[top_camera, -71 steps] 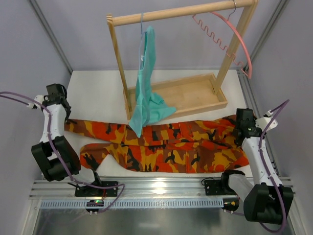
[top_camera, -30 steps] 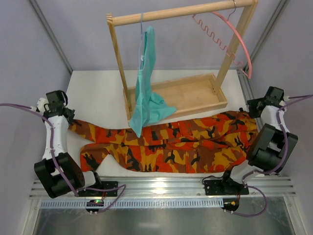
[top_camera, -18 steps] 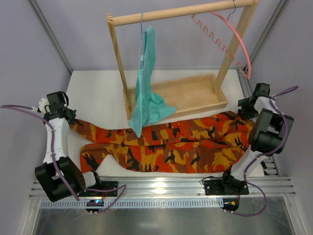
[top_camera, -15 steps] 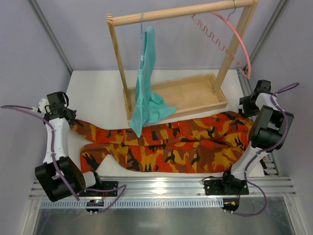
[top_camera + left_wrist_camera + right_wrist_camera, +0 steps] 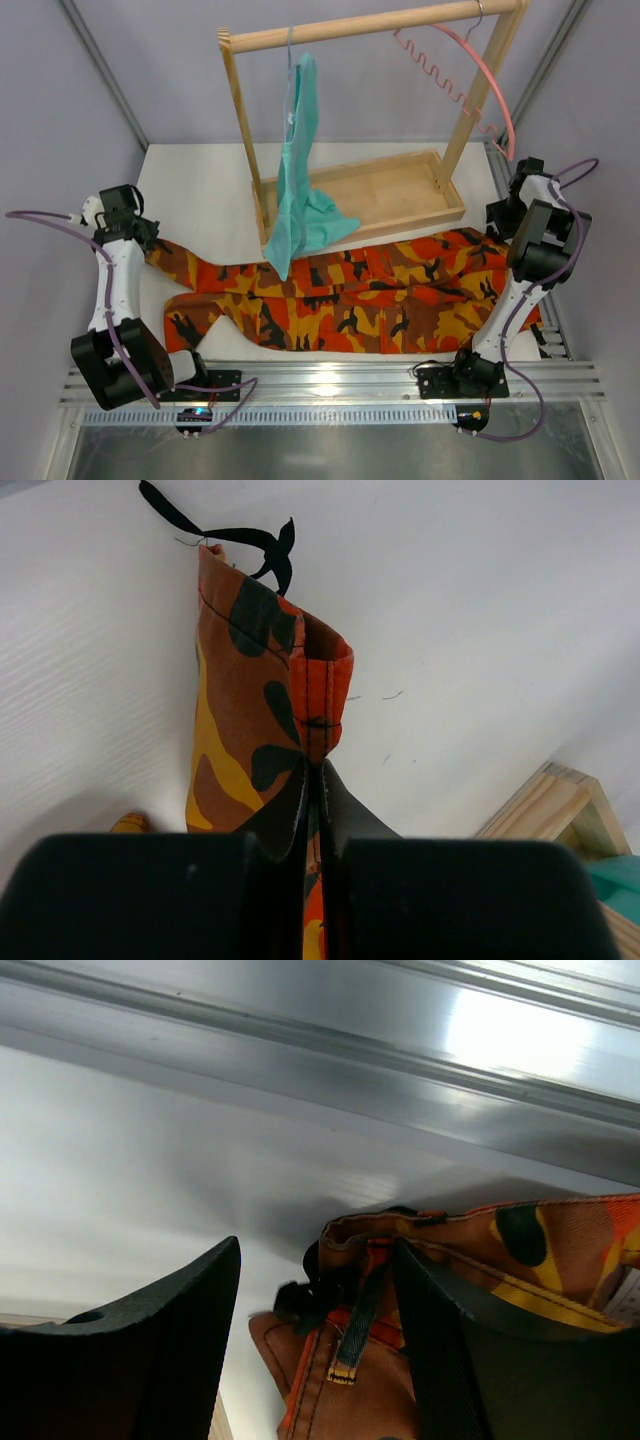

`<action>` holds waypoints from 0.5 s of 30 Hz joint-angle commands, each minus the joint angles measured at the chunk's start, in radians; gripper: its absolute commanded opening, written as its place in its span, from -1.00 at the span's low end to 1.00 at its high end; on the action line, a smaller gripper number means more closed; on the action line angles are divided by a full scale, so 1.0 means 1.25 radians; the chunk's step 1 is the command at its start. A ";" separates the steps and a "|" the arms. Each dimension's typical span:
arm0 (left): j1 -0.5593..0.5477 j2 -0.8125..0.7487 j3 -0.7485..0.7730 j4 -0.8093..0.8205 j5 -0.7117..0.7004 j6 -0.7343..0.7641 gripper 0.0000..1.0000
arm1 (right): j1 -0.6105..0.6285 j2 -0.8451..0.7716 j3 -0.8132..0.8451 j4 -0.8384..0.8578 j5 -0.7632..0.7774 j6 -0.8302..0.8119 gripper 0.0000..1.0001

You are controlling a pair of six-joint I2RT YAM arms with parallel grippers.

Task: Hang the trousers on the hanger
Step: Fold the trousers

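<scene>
- The arm bases sit on an aluminium rail (image 5: 320,378) at the near edge of the white table (image 5: 200,175).
- Just beyond the rail, the trousers (image 5: 340,295) lie flat across the table, with the legs to the left and the waist to the right.
- The left gripper (image 5: 312,780) is pinched tight on the cuff of the farther trouser leg, and the hem stands up from its closed fingers.
- The right gripper (image 5: 318,1260) is at the waist end with its jaws spread wide. A waistband corner with a belt loop lies between the fingers (image 5: 180,1340), but nothing is clamped.
- The lower end of a teal garment (image 5: 297,190) droops over the upper edge of the trousers near mid-leg.
- The teal garment hangs from a wooden rack (image 5: 400,200), whose tray base sits just behind the trousers.
- The hanger (image 5: 485,80) hangs empty at the right end of the rack's top rail. It is beside the right post and well above the waistband.
</scene>
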 commanded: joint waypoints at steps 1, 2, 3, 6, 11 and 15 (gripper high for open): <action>-0.006 0.001 0.008 0.039 -0.004 -0.002 -0.99 | 0.020 0.024 0.044 -0.054 0.037 -0.007 0.30; -0.006 0.004 0.010 0.039 -0.005 -0.001 -0.99 | 0.020 0.028 0.043 -0.054 0.039 -0.007 0.29; -0.006 0.007 0.010 0.039 -0.001 -0.002 -0.99 | 0.020 0.030 0.037 -0.050 0.039 -0.008 0.11; -0.006 0.010 0.017 0.035 0.009 -0.003 -0.99 | 0.018 0.026 0.027 -0.027 0.048 -0.051 -0.92; -0.007 -0.015 0.035 0.024 -0.027 0.003 -0.99 | 0.012 -0.107 -0.014 0.023 0.076 -0.115 -0.93; -0.007 -0.032 0.054 0.016 -0.031 -0.013 -0.99 | 0.012 -0.221 -0.053 0.043 0.099 -0.136 -0.93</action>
